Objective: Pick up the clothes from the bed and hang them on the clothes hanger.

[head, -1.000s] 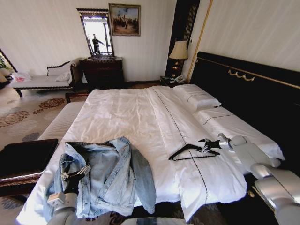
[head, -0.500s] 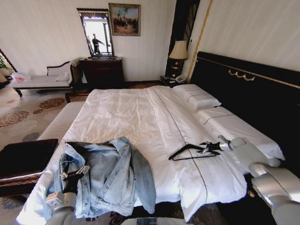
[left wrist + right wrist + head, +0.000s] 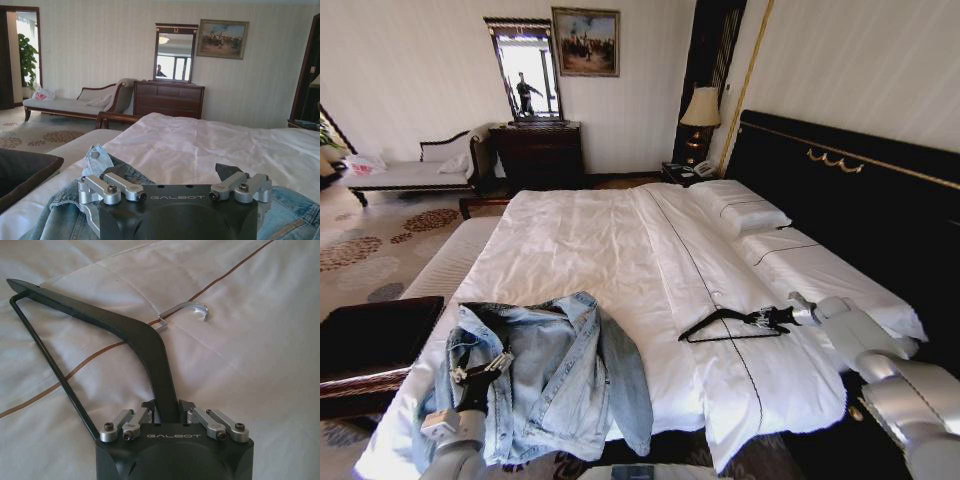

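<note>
The clothes, a light-blue denim jacket [image 3: 548,375], lie crumpled at the near left corner of the bed [image 3: 590,250]. My left gripper [image 3: 480,372] hovers open just over the jacket's left part; the left wrist view has denim [image 3: 295,212] under the open left gripper [image 3: 167,174]. The clothes hanger [image 3: 720,322], thin and black, lies flat on the white sheet at the near right. My right gripper [image 3: 775,318] is down at its right end. In the right wrist view, the right gripper [image 3: 167,407] is shut on one arm of the hanger [image 3: 125,325], whose metal hook [image 3: 192,307] rests on the sheet.
A dark bench [image 3: 370,335] stands against the bed's left side. The black headboard [image 3: 850,190] and white pillows [image 3: 740,210] are to the right. A daybed [image 3: 410,172], a dresser with mirror [image 3: 538,150] and a lamp [image 3: 700,108] line the far wall.
My right gripper came down onto the hanger's end and closed on it. The left arm and the jacket stayed put.
</note>
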Controlling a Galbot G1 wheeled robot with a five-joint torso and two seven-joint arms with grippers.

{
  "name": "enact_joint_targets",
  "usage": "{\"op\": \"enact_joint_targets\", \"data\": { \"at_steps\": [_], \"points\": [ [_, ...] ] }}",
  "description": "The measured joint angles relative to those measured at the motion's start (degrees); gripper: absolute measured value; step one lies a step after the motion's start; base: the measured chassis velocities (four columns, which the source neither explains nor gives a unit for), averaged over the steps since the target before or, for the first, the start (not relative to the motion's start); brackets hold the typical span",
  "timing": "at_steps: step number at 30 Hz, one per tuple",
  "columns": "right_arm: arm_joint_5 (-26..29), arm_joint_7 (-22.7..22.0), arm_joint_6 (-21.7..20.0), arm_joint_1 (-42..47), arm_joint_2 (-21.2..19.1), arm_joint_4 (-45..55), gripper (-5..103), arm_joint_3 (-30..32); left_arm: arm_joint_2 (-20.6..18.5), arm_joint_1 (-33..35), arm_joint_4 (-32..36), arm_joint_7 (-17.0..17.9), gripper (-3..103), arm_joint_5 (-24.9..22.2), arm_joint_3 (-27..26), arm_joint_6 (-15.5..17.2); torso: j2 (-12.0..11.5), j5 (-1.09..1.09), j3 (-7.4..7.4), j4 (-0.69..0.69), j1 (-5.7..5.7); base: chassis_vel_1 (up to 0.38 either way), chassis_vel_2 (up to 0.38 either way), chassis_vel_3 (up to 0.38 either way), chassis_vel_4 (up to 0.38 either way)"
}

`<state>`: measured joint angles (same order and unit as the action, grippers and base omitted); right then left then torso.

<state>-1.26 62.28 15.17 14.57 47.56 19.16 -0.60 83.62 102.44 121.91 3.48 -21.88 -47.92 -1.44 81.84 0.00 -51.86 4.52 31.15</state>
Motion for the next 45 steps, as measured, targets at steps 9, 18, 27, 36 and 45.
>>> {"op": "enact_joint_targets", "data": {
  "at_steps": [9,18,27,36,45],
  "points": [
    [3.9,-3.5,1.3,2.8,-0.8,4.8,19,0.4,0.0,0.5,0.3,0.1,100,0.1,0.0,-0.3,0.0,0.00,0.00,-0.02,0.00,0.000,0.000,0.000,0.000],
    [14.7,-10.5,0.6,13.5,-5.5,28.8,19,0.6,0.2,1.0,0.7,0.1,100,1.0,0.4,-0.5,0.0,-0.01,0.00,0.02,0.00,0.000,0.000,0.000,0.000],
    [32.8,-23.0,-7.7,14.7,-6.0,48.6,19,-7.8,0.6,2.1,1.3,0.1,100,1.7,0.4,-1.9,0.0,0.00,0.00,-0.01,0.00,0.000,0.000,0.000,0.000],
    [39.1,-40.7,-15.0,15.0,-5.1,65.1,19,-16.8,0.6,0.9,-0.6,0.2,100,1.1,-0.3,-2.1,0.0,-0.02,0.00,0.00,0.00,0.000,0.000,0.000,0.000],
    [45.4,-56.1,-20.7,3.7,-3.1,72.5,19,-33.3,1.1,-0.8,-1.6,0.4,100,0.9,-0.1,-2.0,0.0,-0.03,0.00,0.01,0.00,0.000,0.000,0.000,0.000]
  ]
}}
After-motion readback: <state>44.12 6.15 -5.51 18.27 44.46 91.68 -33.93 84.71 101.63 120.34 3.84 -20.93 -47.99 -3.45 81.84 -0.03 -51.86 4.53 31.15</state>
